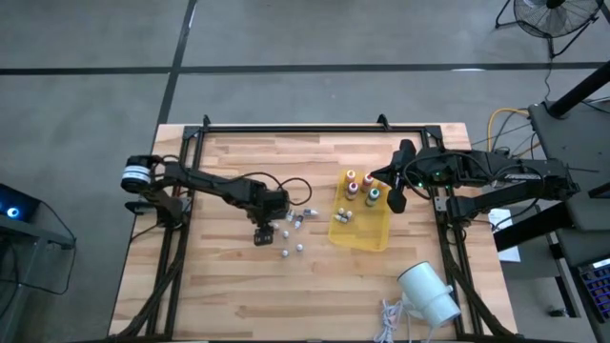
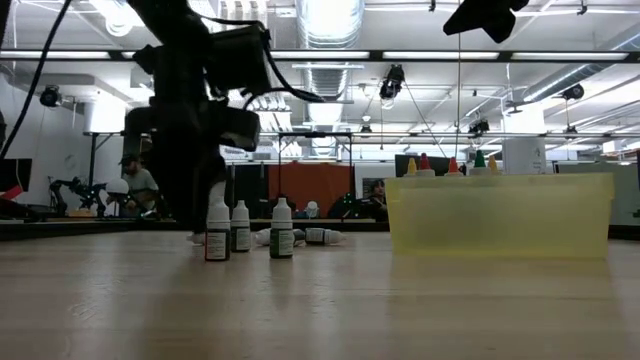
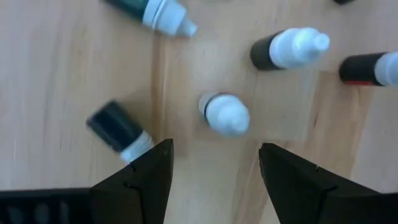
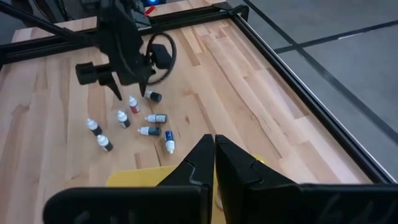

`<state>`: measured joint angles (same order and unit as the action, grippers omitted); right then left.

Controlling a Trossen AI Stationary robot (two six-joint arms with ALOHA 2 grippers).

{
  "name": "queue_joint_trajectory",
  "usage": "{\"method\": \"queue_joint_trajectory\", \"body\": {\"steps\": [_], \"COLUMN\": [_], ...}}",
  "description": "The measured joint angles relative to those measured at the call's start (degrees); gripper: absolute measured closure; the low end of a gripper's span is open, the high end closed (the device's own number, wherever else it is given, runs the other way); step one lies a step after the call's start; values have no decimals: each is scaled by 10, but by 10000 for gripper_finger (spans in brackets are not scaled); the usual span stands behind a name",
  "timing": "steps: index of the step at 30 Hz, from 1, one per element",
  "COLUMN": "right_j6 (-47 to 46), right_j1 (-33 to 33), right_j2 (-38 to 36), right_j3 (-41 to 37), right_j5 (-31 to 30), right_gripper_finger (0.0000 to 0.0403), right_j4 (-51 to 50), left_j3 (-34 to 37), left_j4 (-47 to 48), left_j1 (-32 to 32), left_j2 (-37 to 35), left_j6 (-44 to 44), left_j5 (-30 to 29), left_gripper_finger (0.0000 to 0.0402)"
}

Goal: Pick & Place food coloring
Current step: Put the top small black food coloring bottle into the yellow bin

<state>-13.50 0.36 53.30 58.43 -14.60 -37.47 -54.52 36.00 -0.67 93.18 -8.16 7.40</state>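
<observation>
Several small food coloring bottles with white caps stand or lie on the wooden table [image 1: 229, 286], left of a yellow tray [image 1: 372, 235]. My left gripper [image 3: 214, 163] is open and points down over them. One upright bottle [image 3: 225, 114] stands just beyond its fingertips, in line with the gap and untouched. Other bottles [image 3: 289, 50] lie around it. More bottles with coloured tops [image 1: 353, 189] stand inside the tray. My right gripper [image 4: 214, 155] is shut and hangs above the tray's far right part, holding nothing.
A big white cylinder [image 1: 429, 292] lies at the table's near right, with a white cable [image 1: 387, 319] beside it. A black frame [image 1: 315, 129] runs along the table's edges. Bare wood lies toward the near left.
</observation>
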Motion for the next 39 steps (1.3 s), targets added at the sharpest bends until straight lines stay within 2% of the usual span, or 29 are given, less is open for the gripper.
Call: {"method": "queue_joint_trajectory", "body": {"steps": [7,13,18,21,31,33,39], "right_j6": [4,2,1,1,2,4,4], "right_j1": [0,0,0,0,0,0,0], "right_j2": [0,1,2,2,2,2,2], "right_j3": [0,0,0,0,0,0,0], "right_j5": [0,0,0,-1,-2,-5,-6], "right_gripper_finger": [394,394,394,394,394,394,394], "right_j4": [0,2,3,4,5,5,5], "left_j3": [55,119,175,192,221,224,201], "left_j4": [-43,-82,-112,-120,-161,-167,-165], "left_j1": [7,13,14,20,91,96,63], "left_j2": [-86,-165,-208,-220,-222,-222,-222], "left_j6": [-64,-113,-211,-272,-371,-373,-350], "left_j5": [-6,-84,-156,-186,-337,-334,-211], "left_gripper_finger": [194,194,194,194,194,194,194]}}
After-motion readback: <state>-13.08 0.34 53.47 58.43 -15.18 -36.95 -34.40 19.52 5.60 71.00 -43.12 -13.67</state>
